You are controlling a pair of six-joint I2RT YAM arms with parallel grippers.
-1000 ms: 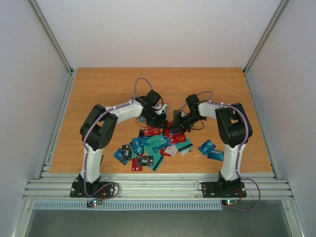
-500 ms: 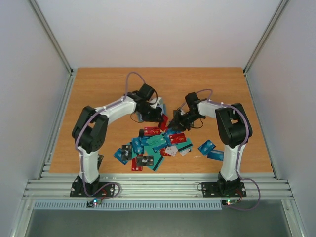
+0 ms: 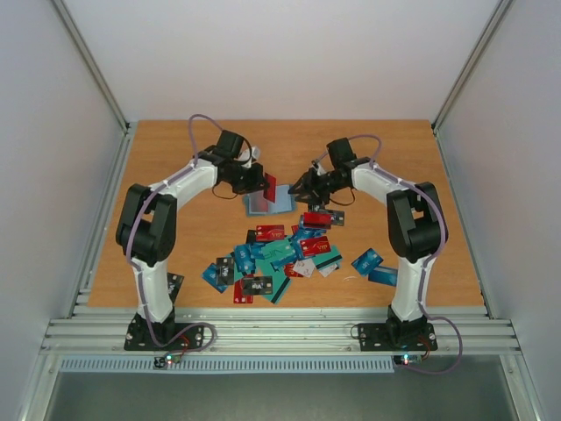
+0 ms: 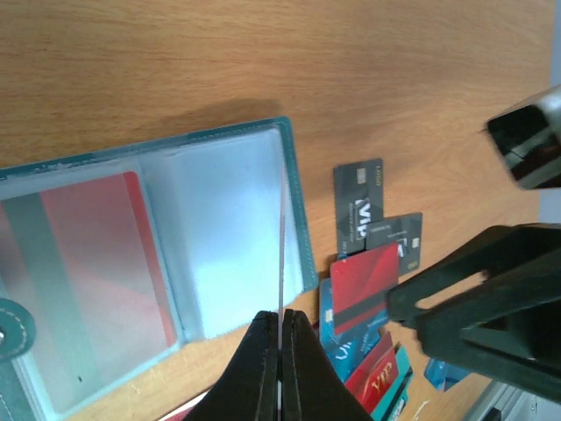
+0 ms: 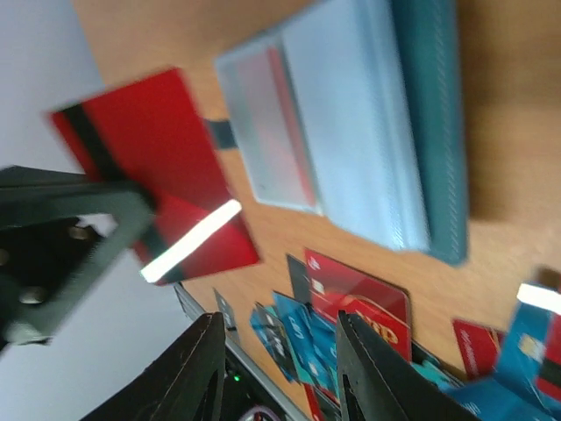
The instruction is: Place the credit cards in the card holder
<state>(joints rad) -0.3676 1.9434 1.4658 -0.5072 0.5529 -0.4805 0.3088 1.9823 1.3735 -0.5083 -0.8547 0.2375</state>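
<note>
One red card (image 3: 269, 187) above the open card holder (image 3: 263, 207).
Left jaws pinch the card, upper centre of frame; right jaws stand apart, empty.

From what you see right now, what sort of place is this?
Probably a robotics lab test cell: plain white walls framed by aluminium rails, a wooden tabletop, and two white-and-black robot arms bolted at its near edge.

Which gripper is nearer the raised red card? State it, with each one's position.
Left. The left gripper is shut on the red card, above the card holder; the right gripper hangs apart to its right.
</note>
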